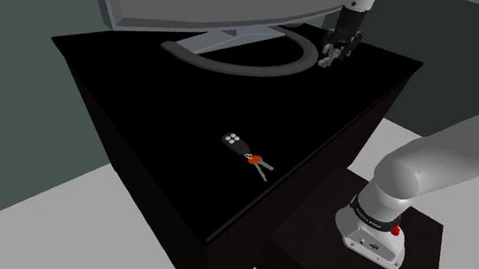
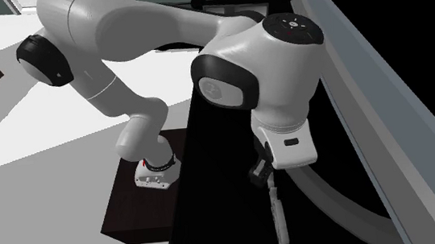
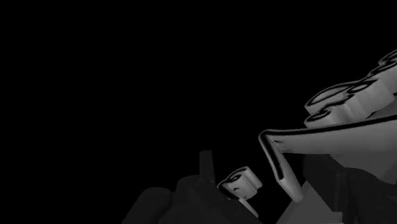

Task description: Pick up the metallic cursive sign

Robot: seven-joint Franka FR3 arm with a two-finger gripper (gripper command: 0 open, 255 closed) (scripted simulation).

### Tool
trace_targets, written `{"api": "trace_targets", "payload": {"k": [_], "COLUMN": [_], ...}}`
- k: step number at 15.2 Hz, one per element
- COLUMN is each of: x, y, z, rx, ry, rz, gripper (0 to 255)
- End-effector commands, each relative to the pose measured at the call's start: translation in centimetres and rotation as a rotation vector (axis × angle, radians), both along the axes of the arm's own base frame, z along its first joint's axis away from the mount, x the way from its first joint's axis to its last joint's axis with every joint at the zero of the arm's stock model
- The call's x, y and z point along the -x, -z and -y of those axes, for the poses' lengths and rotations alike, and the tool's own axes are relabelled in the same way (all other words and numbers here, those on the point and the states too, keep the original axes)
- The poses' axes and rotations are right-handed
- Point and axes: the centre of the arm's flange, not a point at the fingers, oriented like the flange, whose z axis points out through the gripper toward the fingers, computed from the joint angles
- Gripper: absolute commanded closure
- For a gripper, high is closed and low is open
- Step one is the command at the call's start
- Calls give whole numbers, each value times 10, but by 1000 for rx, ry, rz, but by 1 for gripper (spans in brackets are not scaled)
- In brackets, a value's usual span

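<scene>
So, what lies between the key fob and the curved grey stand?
Nothing: in the shoulder view, only bare black tabletop separates the key fob from the curved grey stand.

The monitor (image 1: 220, 5) is cut by the shoulder view's top edge. The grey cursive sign (image 3: 337, 137) runs out of the wrist view, unreadable. The hand (image 1: 334, 53) is too small in the shoulder view to judge its grip.

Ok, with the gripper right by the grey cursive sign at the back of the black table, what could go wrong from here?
1. The gripper sits right beside the curved grey stand of the large grey monitor. A lift or a turn here could knock either.
2. The long, thin grey cursive sign stretches away from the gripper. If it is gripped near one end, it may tilt, swing or slip out.
</scene>
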Motion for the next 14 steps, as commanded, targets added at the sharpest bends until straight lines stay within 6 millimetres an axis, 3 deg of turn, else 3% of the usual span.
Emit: {"api": "trace_targets", "payload": {"k": [1, 9, 14], "x": [0, 0, 0], "y": [1, 1, -25], "z": [0, 0, 0], "rx": [0, 0, 0], "ry": [0, 0, 0], "rz": [0, 0, 0], "gripper": [255, 255, 255]}}
